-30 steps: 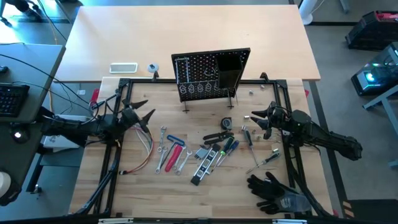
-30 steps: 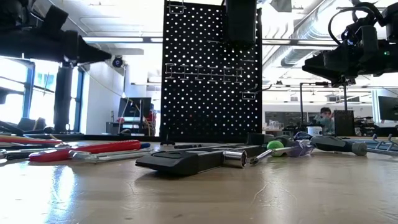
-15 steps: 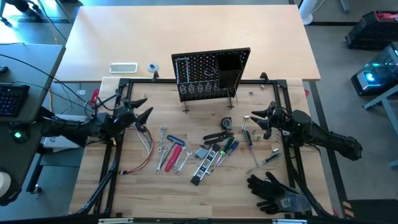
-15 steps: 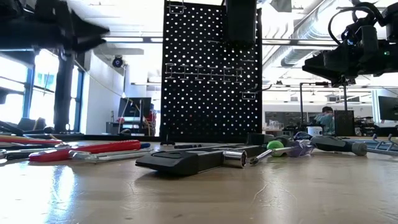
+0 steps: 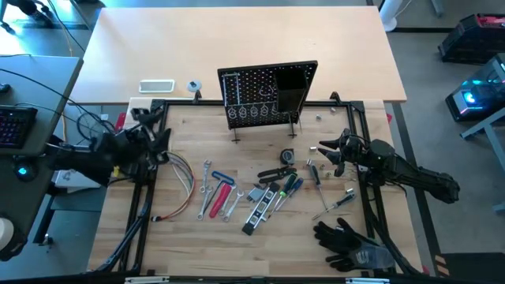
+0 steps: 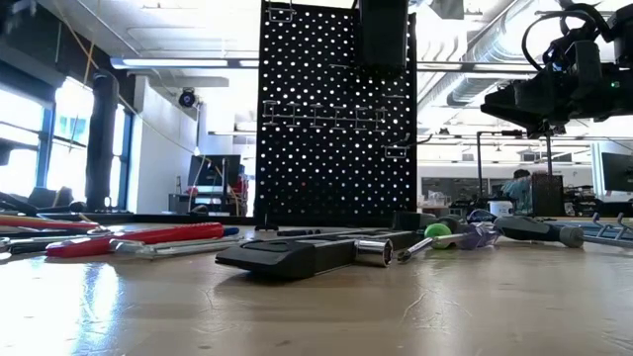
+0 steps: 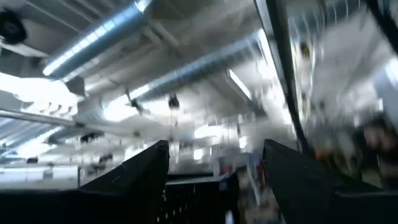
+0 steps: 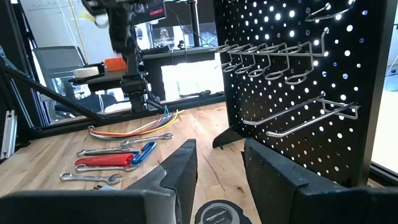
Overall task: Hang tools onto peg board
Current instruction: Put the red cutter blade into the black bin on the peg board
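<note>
Left gripper [image 5: 146, 130] was rising high above table's left edge, fingers apart, empty. Tools [image 5: 264, 189] lay scattered mid-table, peg board [image 5: 268, 95] upright behind, hooks bare. Right gripper [image 5: 325, 154] hovered beside tools, jaws part-spread, empty. Hanging seemingly not begun; next move likely calls for descent onto one tool.

Black gloves [image 5: 349, 244] lying at the table's five o'clock corner. Bundle of coloured wires [image 5: 180, 183] curving across the wood at nine o'clock. White phone-like slab [image 5: 156, 86] and a small round object [image 5: 192, 86] sitting on the pale desk [image 5: 347, 47] at eleven o'clock. Keyboard [image 5: 14, 126] showing at far nine o'clock. Person [image 6: 515, 185] sitting in the room beyond, at three o'clock in the low view.
</note>
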You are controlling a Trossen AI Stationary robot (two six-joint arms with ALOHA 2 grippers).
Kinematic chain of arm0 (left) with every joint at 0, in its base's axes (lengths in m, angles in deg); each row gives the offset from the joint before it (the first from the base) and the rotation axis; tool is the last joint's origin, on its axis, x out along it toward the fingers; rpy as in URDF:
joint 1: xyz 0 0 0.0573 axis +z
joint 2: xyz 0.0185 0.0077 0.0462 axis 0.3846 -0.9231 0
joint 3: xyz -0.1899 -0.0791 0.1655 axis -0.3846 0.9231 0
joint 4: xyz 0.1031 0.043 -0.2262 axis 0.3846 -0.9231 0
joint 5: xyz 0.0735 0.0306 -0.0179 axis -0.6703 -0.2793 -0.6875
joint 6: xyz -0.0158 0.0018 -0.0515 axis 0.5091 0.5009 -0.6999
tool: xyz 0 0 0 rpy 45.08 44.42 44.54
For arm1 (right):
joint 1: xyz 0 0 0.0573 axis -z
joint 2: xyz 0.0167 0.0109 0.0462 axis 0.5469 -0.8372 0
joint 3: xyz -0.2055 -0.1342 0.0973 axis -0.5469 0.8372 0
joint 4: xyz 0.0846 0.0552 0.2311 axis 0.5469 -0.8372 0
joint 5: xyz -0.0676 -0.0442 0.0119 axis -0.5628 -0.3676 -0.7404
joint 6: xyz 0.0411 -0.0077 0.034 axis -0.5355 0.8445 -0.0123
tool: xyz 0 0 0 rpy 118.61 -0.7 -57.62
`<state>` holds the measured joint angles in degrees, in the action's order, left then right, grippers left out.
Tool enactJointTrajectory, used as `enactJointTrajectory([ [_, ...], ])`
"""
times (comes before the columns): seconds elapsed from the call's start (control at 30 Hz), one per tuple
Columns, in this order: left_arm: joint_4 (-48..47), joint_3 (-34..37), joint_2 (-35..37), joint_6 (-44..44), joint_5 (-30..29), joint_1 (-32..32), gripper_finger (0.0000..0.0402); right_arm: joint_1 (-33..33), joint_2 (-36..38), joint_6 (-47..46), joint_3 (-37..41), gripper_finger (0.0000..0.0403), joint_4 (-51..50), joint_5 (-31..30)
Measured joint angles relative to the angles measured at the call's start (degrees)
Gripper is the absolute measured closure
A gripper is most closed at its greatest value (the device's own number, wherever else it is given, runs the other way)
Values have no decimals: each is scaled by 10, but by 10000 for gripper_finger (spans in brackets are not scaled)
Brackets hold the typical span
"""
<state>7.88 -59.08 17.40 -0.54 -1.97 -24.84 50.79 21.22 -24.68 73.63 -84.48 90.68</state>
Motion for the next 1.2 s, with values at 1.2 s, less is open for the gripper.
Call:
enactJointTrajectory([
  [1.2,456,-35,-460,-54,141,28,151,0,0,0,0,275,0,0],
])
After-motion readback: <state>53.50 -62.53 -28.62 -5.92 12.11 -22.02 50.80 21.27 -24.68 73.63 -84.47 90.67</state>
